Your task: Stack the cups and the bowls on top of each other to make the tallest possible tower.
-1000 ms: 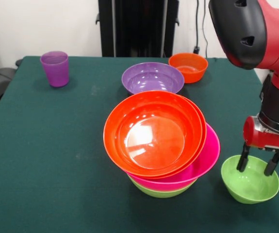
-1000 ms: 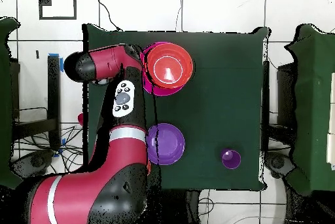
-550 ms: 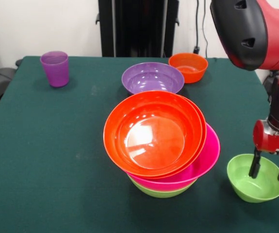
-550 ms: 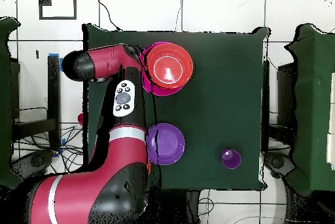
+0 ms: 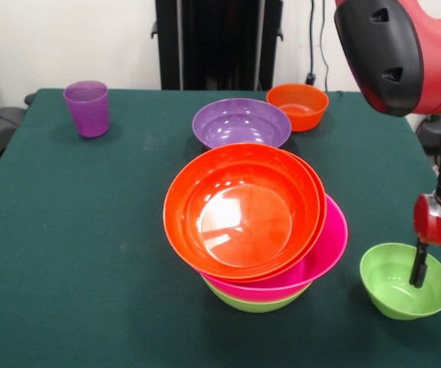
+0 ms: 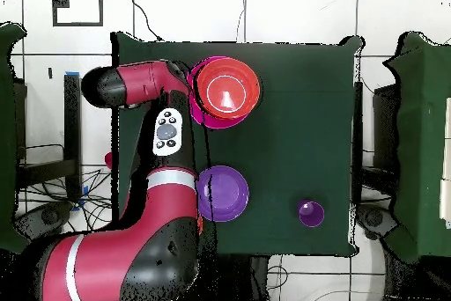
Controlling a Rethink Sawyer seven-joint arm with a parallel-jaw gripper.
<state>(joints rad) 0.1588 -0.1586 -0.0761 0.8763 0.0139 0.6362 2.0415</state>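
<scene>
Tool (image 5: 439, 274) sits at the far right edge of my front view, and I see one dark finger (image 5: 419, 263) reaching down inside the small lime green bowl (image 5: 404, 280); the other finger is cut off by the frame edge, so I cannot tell how wide the tool stands or whether it grips the rim. That bowl rests on the green worktop (image 5: 90, 230) near the front right corner, just right of the tower (image 5: 255, 222) and apart from it. I read the tower as a lime green bowl (image 5: 252, 303) lowest, a wide hot pink bowl (image 5: 324, 249) tilted above it, and large orange bowls (image 5: 243, 211) nested on top, the pile leaning a little to the left. Farther back I see a purple bowl (image 5: 241, 123) standing alone, with a small orange bowl (image 5: 297, 106) just beyond it to the right. A translucent purple cup (image 5: 87, 108) stands upright at the far left, well apart from everything else. From overhead, the red arm (image 6: 141, 218) covers the small green bowl.
</scene>
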